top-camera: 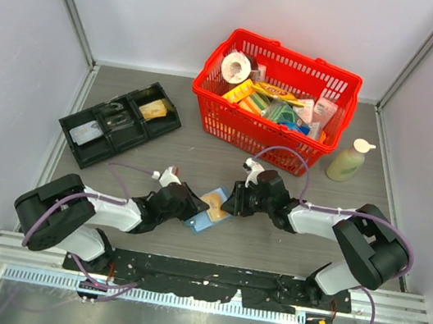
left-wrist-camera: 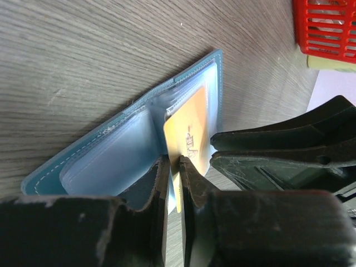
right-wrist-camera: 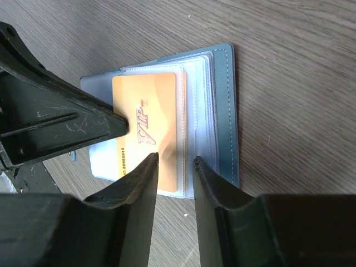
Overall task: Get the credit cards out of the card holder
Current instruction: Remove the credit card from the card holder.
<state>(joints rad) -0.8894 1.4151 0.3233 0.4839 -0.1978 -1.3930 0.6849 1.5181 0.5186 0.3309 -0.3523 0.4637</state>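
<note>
Extraction is in progress, not complete. The blue card holder (right-wrist-camera: 221, 111) lies open on the table (right-wrist-camera: 289, 50), midway between the two arms. One orange card (right-wrist-camera: 147, 111), marked VIP, remains at its clear pocket; how far it has slid out cannot be told. The left pincer (left-wrist-camera: 173, 183) appears clamped on that card's edge. The right pincer (right-wrist-camera: 171, 172) stands slightly apart over the pocket's near edge. The other pockets look empty and no grey card shows in them.

"VIP" on orange card (right-wrist-camera: 148, 129)
</note>
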